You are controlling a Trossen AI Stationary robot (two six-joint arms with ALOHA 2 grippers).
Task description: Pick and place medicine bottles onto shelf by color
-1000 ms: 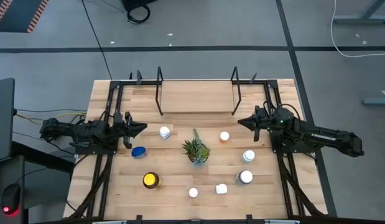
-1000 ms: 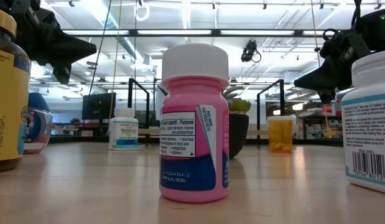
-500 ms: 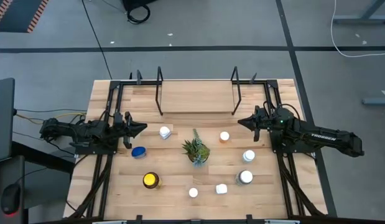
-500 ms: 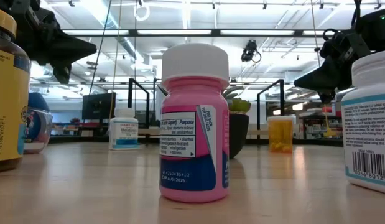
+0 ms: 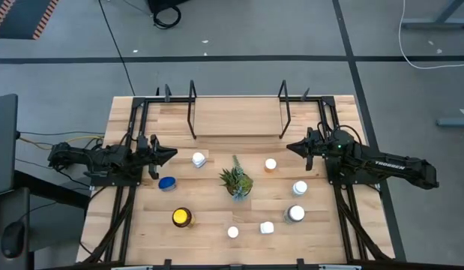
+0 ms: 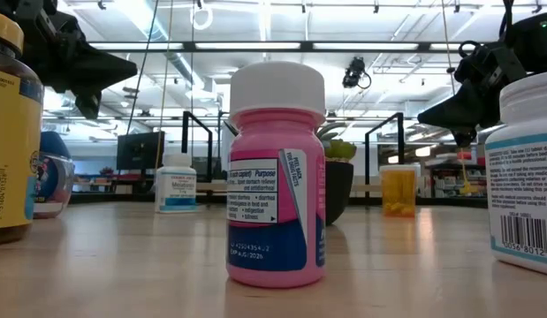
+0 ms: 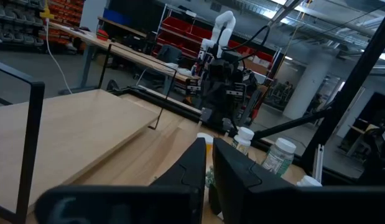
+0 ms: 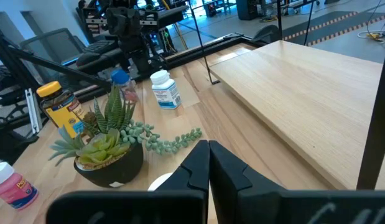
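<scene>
The light-wood shelf (image 5: 237, 116) with black wire uprights stands at the table's far middle. Bottles stand on the tabletop in front of it. There is a white-capped one (image 5: 199, 159), a blue one (image 5: 167, 183), a yellow-lidded dark jar (image 5: 182, 217), an orange one (image 5: 270, 165), a pink white-capped one (image 6: 276, 177) and several more white-capped ones (image 5: 300, 187). My left gripper (image 5: 172, 154) hovers shut left of the white-capped bottle. My right gripper (image 5: 289, 148) hovers shut right of the orange bottle. Both are empty.
A small spiky green plant in a dark pot (image 5: 236, 181) stands in the table's middle among the bottles. Black frame rails (image 5: 134, 127) run along the table's left and right sides. The shelf's top plank (image 8: 316, 81) is bare.
</scene>
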